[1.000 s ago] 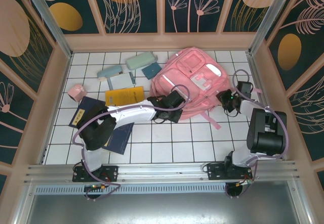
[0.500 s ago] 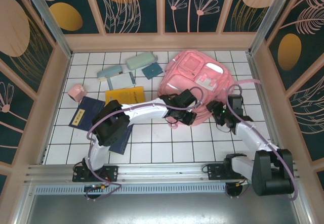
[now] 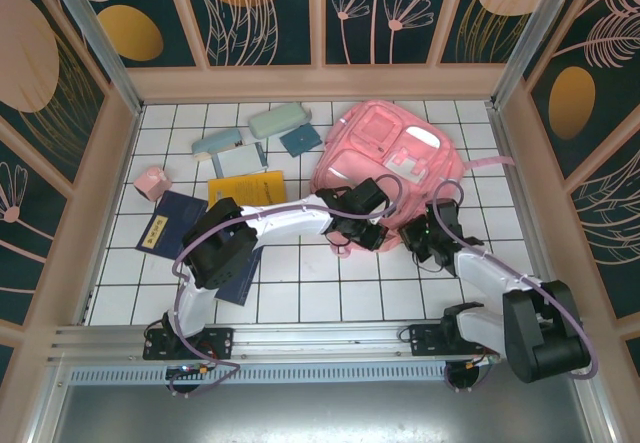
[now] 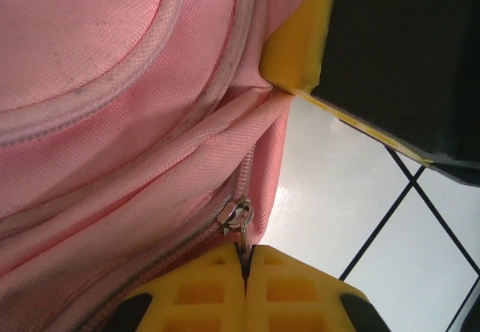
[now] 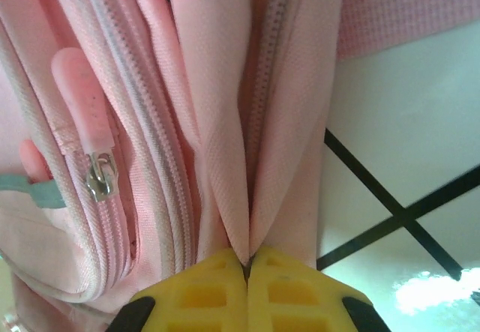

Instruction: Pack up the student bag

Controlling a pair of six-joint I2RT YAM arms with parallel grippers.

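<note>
The student bag (image 3: 392, 151) is a large pink backpack lying at the back right of the tiled table. My left gripper (image 3: 352, 231) is at its near edge. In the left wrist view the left gripper (image 4: 246, 251) is shut on the metal ring of a zip slider (image 4: 235, 215) on the bag's seam. My right gripper (image 3: 420, 239) sits at the bag's near right corner. In the right wrist view the right gripper (image 5: 247, 258) is shut on a fold of pink fabric (image 5: 225, 160) beside a zip line. A second slider with a pink pull (image 5: 96, 173) lies to its left.
Left of the bag lie a green case (image 3: 278, 120), a pale blue case (image 3: 216, 143), a teal pouch (image 3: 299, 139), a yellow book (image 3: 247, 188), a small pink box (image 3: 150, 181) and navy books (image 3: 165, 225). The enclosure wall (image 3: 515, 163) stands close on the right.
The right arm swung from the bag's right side to its near edge and its jaws closed on fabric. The left gripper moved right, still shut, and the bag shifted a little to the right.
</note>
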